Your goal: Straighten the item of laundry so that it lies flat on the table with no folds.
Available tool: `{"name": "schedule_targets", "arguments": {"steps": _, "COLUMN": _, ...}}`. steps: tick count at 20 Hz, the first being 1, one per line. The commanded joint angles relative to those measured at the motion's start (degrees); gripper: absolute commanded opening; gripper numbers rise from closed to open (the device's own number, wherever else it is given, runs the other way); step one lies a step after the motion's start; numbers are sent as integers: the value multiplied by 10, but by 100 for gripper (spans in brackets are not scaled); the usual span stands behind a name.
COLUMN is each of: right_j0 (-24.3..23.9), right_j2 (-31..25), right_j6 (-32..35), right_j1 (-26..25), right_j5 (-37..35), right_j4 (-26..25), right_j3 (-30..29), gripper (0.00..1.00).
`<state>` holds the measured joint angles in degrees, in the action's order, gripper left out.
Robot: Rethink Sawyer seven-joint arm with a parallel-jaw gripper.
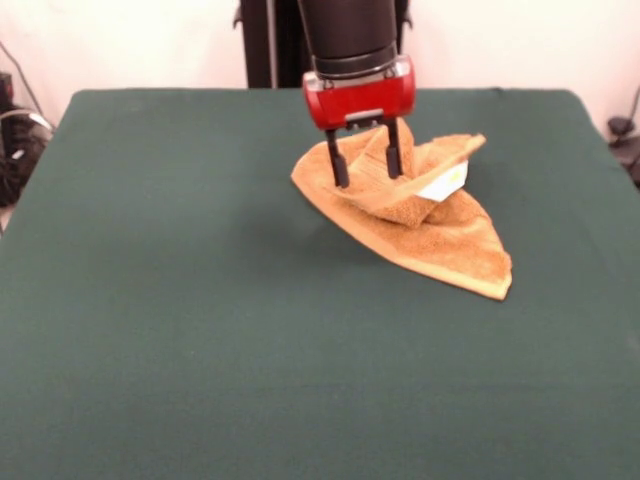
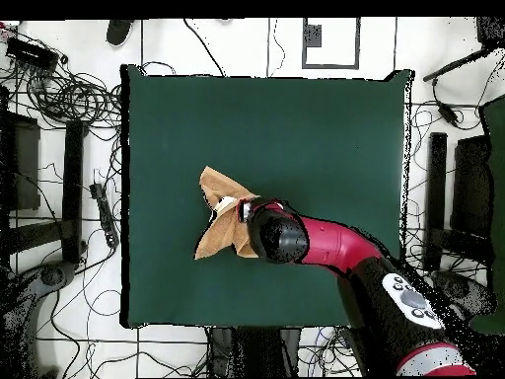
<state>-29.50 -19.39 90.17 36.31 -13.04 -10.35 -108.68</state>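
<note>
Orange-tan terry towel (image 1: pixel 415 215) sits crumpled on the green desk (image 1: pixel 180 300), toward the pedestal side and off to the right in the front view.

Hand (image 1: pixel 367 167) is above the heap, its two dark fingers (image 1: pixel 338 160) apart, with a raised fold standing below them. Not pinched shut on cloth as far as I can see. Likely placed there to catch that upper layer and draw it outward.

Front view shows the stacked folds, the white label tag (image 1: pixel 445 183) and one flat corner pointing toward the camera. Overhead view hides the fingers under the arm (image 2: pixel 335 245), but shows the towel's spread.
</note>
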Motion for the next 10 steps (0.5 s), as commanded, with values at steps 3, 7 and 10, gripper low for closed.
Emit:
{"name": "schedule_targets", "arguments": {"steps": 3, "right_j0": 3, "right_j2": -43, "right_j6": 20, "right_j1": -4, "right_j5": -27, "right_j4": -30, "right_j3": -3, "gripper": 100}}
{"name": "schedule_targets", "arguments": {"steps": 7, "right_j0": 3, "right_j2": -35, "right_j6": 13, "right_j1": -16, "right_j5": -29, "right_j4": -43, "right_j3": 13, "gripper": 100}}
{"name": "schedule_targets", "arguments": {"steps": 10, "right_j0": 4, "right_j2": -30, "right_j6": 15, "right_j1": -36, "right_j5": -12, "right_j4": -56, "right_j3": 20, "gripper": 100}}
